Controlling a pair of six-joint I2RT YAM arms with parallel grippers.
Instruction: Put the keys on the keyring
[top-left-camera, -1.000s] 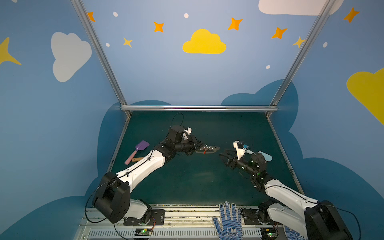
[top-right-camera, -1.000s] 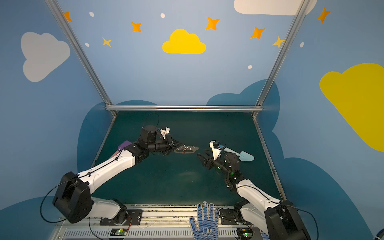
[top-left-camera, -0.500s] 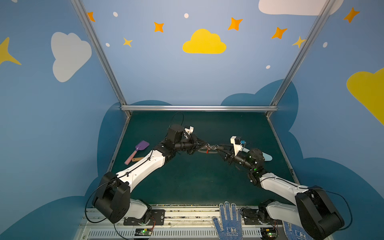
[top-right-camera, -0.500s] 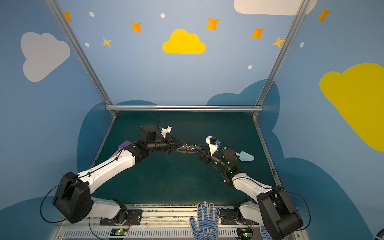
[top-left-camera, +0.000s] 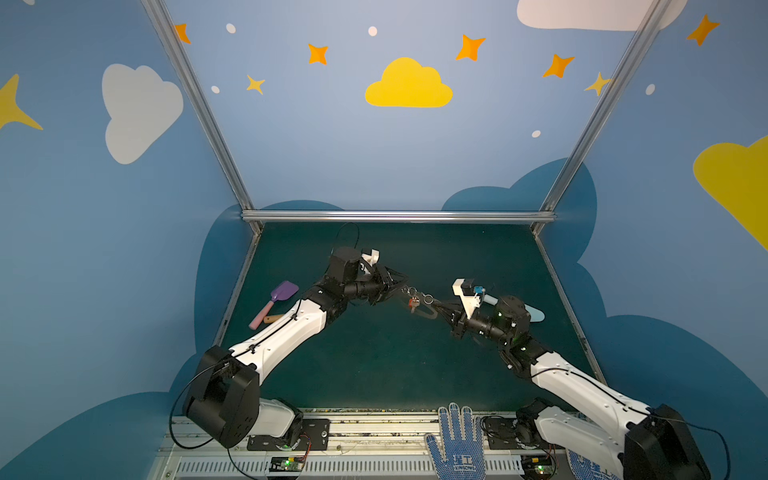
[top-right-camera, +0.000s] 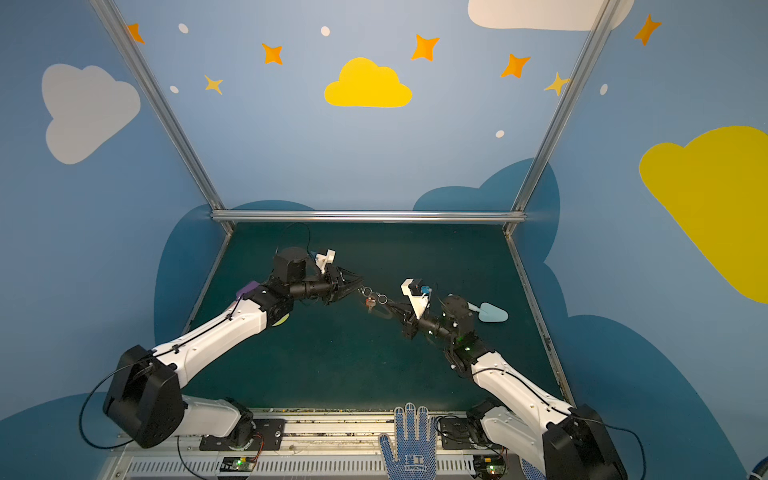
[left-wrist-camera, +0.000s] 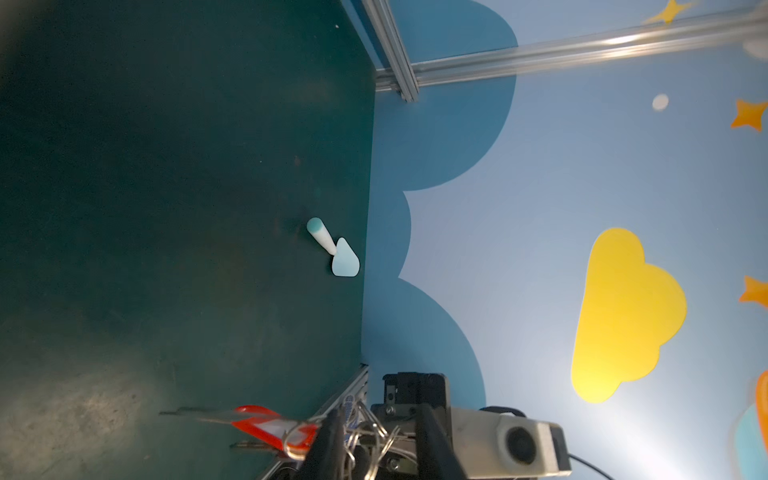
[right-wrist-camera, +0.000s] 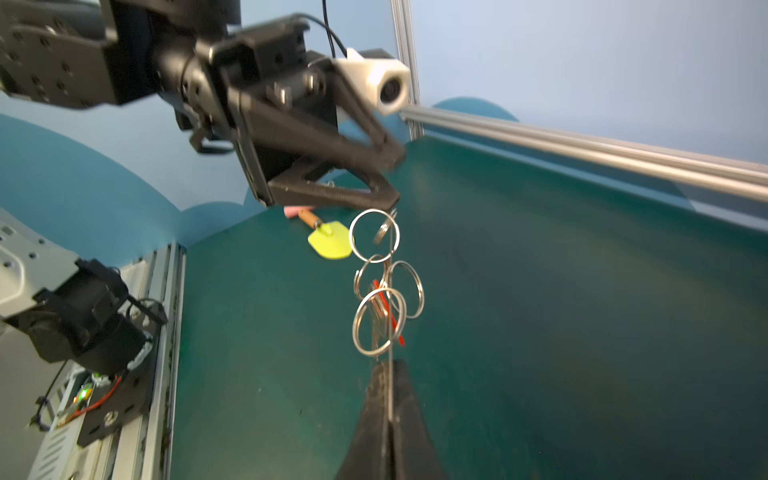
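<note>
Hanging above the tabletop (top-left-camera: 374, 365), the keys (top-left-camera: 412, 302) appear threaded on the keyring (top-left-camera: 424, 316), clenched edge-on by the right gripper (top-left-camera: 434, 308); the parted left gripper (top-left-camera: 398, 286), at their 10 o'clock, should be backed off slowly, snag-free

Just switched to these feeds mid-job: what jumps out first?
The keys, split rings and a red tag, dangle in mid-air between the two grippers. The right gripper is shut on the thin keyring, edge-on in its wrist view, with the rings apparently threaded on it; the left gripper stands open close beside them. A pale blue toy shovel lies by the right edge of the table.
</note>
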